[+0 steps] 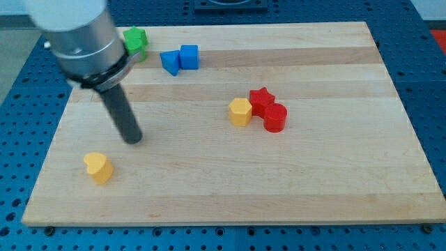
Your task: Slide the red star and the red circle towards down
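Now the rod's tip (pixel 134 139) rests on the desk (pixel 334 181) at the view's left, well apart from the two red blocks, so no contact with them is made yet. The arm carries no hand, so there is nothing to be apart or together; only the straight rod pushes. The red star (pixel 262 100) and the red circle (pixel 275 118) stand close to the middle of the desk, a little to the view's right, and they touch each other, the circle just below and slightly right of the star. A yellow hexagon block (pixel 240 111) touches the star on its left side. Because the pair must go towards the view's bottom, the tip probably needs to come above the star first. The pair's long axis runs from upper left to lower right, nearly along the push direction; the star's own pointing cannot be told. A yellow block (pixel 98 166) lies just below the tip, two blue blocks (pixel 180 58) and two green blocks (pixel 134 40) stay near the top.
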`<control>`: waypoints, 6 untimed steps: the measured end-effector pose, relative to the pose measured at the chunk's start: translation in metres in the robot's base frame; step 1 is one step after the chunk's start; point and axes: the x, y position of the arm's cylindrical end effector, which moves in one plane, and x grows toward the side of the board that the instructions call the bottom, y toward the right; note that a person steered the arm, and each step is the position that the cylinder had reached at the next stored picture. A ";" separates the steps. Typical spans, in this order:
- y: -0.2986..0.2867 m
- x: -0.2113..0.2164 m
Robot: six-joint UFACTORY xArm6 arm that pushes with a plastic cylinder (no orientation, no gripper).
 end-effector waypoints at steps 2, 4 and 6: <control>0.100 -0.065; 0.167 -0.082; 0.201 -0.069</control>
